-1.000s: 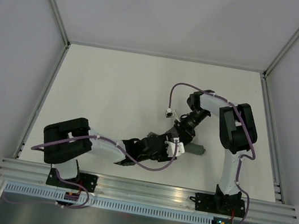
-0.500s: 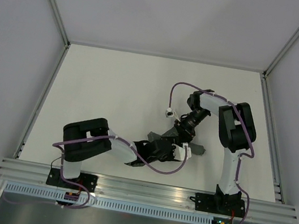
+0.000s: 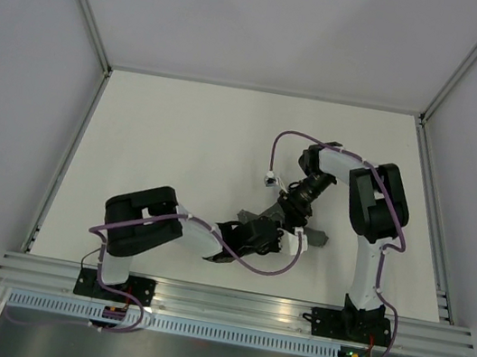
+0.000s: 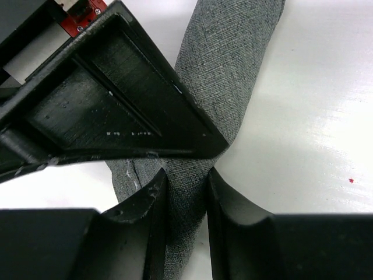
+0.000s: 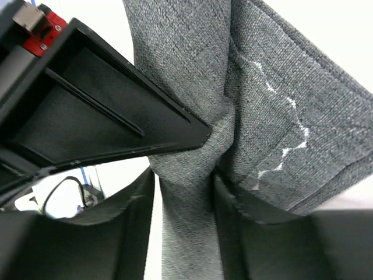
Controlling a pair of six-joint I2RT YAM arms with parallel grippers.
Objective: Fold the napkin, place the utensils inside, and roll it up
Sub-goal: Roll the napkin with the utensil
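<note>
The napkin [image 3: 316,239] lies rolled into a narrow dark grey bundle on the white counter [image 3: 182,132]. It sits in the near right part of the counter, a little beyond the two arm bases. From above, the arms cover most of it. One grey end pokes out to the right of where they meet, and a smaller grey bit shows to the left.

The left end effector [image 3: 289,237] points in from the left, low over the counter. The right end effector [image 3: 286,216] points in from the far side. Their tips are together over the roll.

In the left wrist view, the napkin [image 4: 233,70] runs from the top of the picture down between the two fingers [image 4: 140,221]. Both press into the cloth, which is squeezed narrow there, so the left end effector [image 4: 187,189] is closed on the napkin. A black finger [image 4: 116,105] of the other arm crosses the roll just above the pinch, with its tip on the fabric.

In the right wrist view, the napkin [image 5: 274,87] shows a broader fold with a wavy line of pale stitching [image 5: 285,137]. A narrow band of cloth passes between this arm's fingers [image 5: 250,233]. One finger touches the cloth, while a thin pale sliver shows beside the other. I cannot tell whether the right end effector [image 5: 185,198] is gripping or just loosely around the band.
</note>
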